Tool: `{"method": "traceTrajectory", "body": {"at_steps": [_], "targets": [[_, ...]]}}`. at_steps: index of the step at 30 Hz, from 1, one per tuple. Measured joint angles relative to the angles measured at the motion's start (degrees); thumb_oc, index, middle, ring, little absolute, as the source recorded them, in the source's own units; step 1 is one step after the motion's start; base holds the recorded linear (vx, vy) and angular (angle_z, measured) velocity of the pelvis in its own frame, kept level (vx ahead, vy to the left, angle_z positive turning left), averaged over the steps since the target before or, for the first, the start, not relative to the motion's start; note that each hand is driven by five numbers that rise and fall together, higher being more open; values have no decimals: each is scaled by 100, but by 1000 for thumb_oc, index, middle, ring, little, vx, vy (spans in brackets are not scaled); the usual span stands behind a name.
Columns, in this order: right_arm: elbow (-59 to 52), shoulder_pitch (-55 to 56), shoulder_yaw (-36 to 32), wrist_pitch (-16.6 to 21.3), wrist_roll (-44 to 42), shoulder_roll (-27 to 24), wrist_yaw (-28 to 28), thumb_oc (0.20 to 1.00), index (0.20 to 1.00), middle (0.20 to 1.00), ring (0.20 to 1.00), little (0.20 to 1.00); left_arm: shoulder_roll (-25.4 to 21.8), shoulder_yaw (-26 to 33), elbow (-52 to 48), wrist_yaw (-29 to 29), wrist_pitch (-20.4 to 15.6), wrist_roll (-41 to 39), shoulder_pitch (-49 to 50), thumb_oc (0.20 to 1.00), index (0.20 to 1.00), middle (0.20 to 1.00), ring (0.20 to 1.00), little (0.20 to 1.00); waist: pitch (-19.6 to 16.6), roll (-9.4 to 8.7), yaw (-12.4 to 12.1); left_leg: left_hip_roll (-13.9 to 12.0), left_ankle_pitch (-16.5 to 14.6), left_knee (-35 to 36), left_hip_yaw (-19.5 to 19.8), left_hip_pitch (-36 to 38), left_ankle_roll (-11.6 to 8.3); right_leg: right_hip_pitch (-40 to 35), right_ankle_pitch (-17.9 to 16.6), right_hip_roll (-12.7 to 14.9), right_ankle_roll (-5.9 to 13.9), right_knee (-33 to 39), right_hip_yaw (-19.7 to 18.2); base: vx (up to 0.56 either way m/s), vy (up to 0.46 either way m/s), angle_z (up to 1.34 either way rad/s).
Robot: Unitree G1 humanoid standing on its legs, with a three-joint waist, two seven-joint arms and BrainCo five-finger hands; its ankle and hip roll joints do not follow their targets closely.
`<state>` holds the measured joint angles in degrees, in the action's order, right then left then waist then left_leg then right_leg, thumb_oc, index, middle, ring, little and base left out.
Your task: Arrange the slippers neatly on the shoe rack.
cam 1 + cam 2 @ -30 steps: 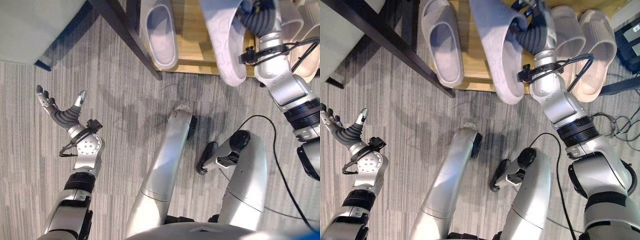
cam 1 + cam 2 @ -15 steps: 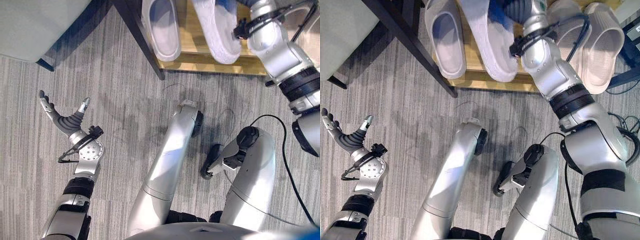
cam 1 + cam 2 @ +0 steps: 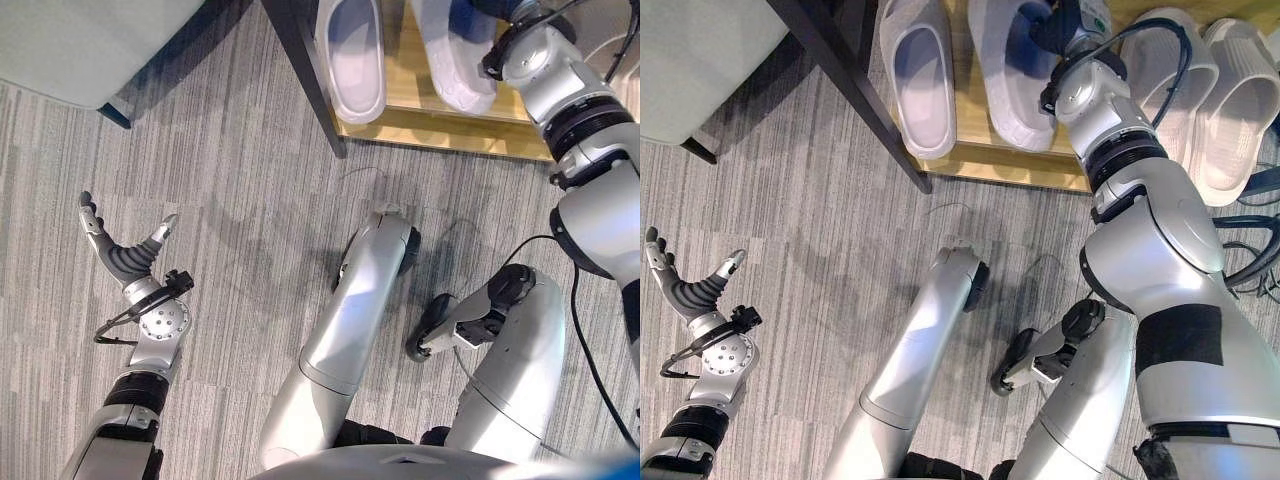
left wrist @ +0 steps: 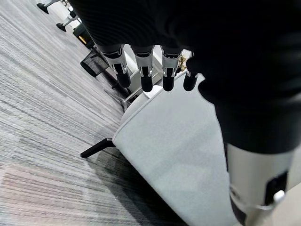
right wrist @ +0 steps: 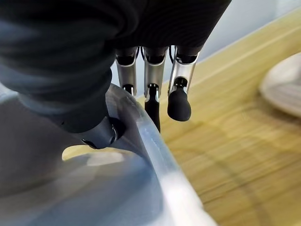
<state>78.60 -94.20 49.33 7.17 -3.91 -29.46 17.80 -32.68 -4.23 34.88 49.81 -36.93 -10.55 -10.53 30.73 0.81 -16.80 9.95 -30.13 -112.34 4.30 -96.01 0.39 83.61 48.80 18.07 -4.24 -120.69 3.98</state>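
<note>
Left hand (image 3: pixel 122 255) hung low over the floor at the robot's left, palm facing inward, fingers (image 4: pixel 146 77) straight and spread, thumb apart, holding nothing. Right arm reached forward and up to the far edge of the head views. Right hand (image 3: pixel 1052 22) pinched the side wall of a slipper (image 3: pixel 1010 75), thumb inside and fingers (image 5: pixel 178 101) outside.

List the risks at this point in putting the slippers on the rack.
1. The right hand pinches the pale grey slipper's edge; pulling away could drag it crooked.
2. It lies close to the neighbouring grey slipper on the wooden shoe rack; a nudge might knock that one.
</note>
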Motion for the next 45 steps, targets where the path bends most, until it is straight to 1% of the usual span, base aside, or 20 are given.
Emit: {"method": "traceTrajectory", "body": {"at_steps": [2,5,6,7,11,16,21,23,26,27,28,29,30,32,33,34,35,38,41,45], "targets": [[-17,2,0,66,-32,-310,-15,200,200,200,200,200,-14,-27,-43,-43,0,0,32,1000,1000,1000,1000,1000,-4,15,-22,2,-2,56,-6,5,-3,-8,0,5,0,72,2,0,0,0],[-84,-2,0,86,-32,-311,-14,200,200,200,200,200,-43,-29,-320,-143,2,1,27,1000,1000,1000,1000,1000,7,94,-222,10,-3,50,-3,13,-8,-9,0,6,0,48,2,0,0,0],[-91,-2,0,88,-34,-307,-14,624,624,624,624,624,-43,-29,-318,-193,3,2,37,1000,1000,1000,1000,1000,7,94,-257,13,-2,43,-2,13,-9,-10,0,6,0,41,2,0,0,0],[-95,-3,-1,88,-41,-267,-14,1000,1000,1000,1000,1000,-43,-29,-312,-197,5,2,55,1000,1000,1000,1000,1000,7,94,-264,14,-1,23,1,15,-10,-17,0,6,0,26,2,0,0,0],[-114,2,-146,122,-202,-81,-157,1000,1000,1000,1000,1000,-43,-31,-324,-243,15,0,9,1000,1000,1000,1000,1000,7,94,-241,15,2,-39,3,14,-5,-41,0,6,0,-13,2,0,0,0],[-113,1,-385,125,-496,-93,-297,1000,1000,1000,1000,1000,-44,-88,-340,-339,52,6,-15,1000,1000,1000,1000,1000,7,93,-155,15,3,-83,9,13,-3,-46,0,5,0,-48,2,0,0,0],[-119,4,-405,125,-806,-113,-405,1000,1000,1000,1000,1000,-43,-148,-339,-498,147,-3,-5,1000,1000,1000,1000,1000,7,93,-132,14,2,-81,10,10,-4,-39,0,5,0,-52,2,0,0,0],[-197,25,-600,125,-948,-112,-408,1000,1000,1000,1000,1000,-43,-177,-337,-502,177,-6,-7,1000,1000,1000,1000,1000,7,93,-124,14,2,-81,10,10,-4,-39,0,5,0,-51,2,0,0,0],[-1358,549,-1078,292,-1440,-239,-355,1000,1000,1000,1000,1000,-36,-204,-318,-501,182,-7,7,1000,1000,1000,1000,1000,4,88,-45,12,2,-72,7,6,-4,-36,0,2,0,-43,0,0,0,0],[-1612,683,-1086,318,-1559,-265,-337,1000,1000,1000,1000,1000,-29,-203,-324,-495,183,-4,5,1000,1000,1000,1000,1000,3,85,7,12,0,-72,8,7,-7,-36,0,2,0,-44,0,0,0,0],[-2575,1104,-1088,395,-1718,-410,-218,1000,1000,1000,1000,1000,1,-190,-328,-448,186,-1,37,1000,1000,1000,1000,1000,3,85,63,12,0,-73,8,4,-8,-30,0,-11,0,-43,-1,0,0,0],[-3079,1351,-1082,485,-1760,-514,-147,1000,1000,1000,1000,1000,48,-189,-330,-419,189,4,39,1000,1000,1000,1000,1000,3,85,107,12,-1,-74,10,3,-8,-28,0,-12,0,-46,-1,0,0,0],[-3250,1411,-1096,484,-1786,-538,-92,1000,1000,1000,1000,1000,85,-192,-329,-382,200,13,42,1000,1000,1000,1000,1000,3,85,175,11,0,-77,12,4,-8,-23,0,-12,0,-46,-1,0,0,0],[-4515,2061,-1568,590,-1793,-719,208,1000,1000,1000,1000,1000,264,-133,-350,-137,264,66,34,1000,1000,1000,1000,1000,-1,77,205,11,-1,-69,13,3,-8,-27,0,-27,0,-33,-2,0,0,0],[-5060,2426,-1645,685,-1791,-692,395,1000,1000,1000,1000,1000,315,-138,-282,151,421,55,-205,1000,1000,1000,1000,1000,-14,38,373,6,-1,-66,8,5,-9,-30,0,-4,0,-28,-3,0,0,0],[-5459,2761,-1622,694,-1785,-632,446,1000,1000,1000,1000,1000,307,-74,-71,308,498,114,-784,1000,1000,1000,1000,1000,-31,4,436,5,5,-69,16,0,2,-18,-1,-52,0,-28,-3,12,-4,-7],[-5472,2901,-1759,771,-1725,-527,500,1000,1000,1000,1000,1000,294,6,-135,363,454,219,-827,1000,1000,1000,1000,1000,-32,-3,513,8,-2,-113,36,2,-8,-32,-1,-91,1,-55,-4,14,-17,-15],[-5473,3058,-2007,820,-1731,-663,793,1000,1000,1000,1000,1000,326,-32,-388,533,403,463,-578,1000,1000,1000,1000,1000,-32,-5,696,2,-19,-134,39,-3,-24,-21,-1,-98,0,-63,-7,2,-6,-3],[-5530,3455,-2157,874,-1751,-1022,789,1000,1000,1000,1000,1000,303,-11,-437,664,414,505,-186,1000,1000,1000,1000,1000,-32,-4,665,3,-20,-156,49,0,-27,3,0,-100,-1,-126,-7,-7,-26,1],[-5665,3570,-2126,896,-1743,-959,753,1000,1000,1000,1000,1000,297,-11,-450,683,426,547,-89,1000,1000,1000,1000,1000,-32,-5,581,4,-19,-208,71,2,-27,5,0,-111,-1,-185,-6,-3,-9,0]]}}
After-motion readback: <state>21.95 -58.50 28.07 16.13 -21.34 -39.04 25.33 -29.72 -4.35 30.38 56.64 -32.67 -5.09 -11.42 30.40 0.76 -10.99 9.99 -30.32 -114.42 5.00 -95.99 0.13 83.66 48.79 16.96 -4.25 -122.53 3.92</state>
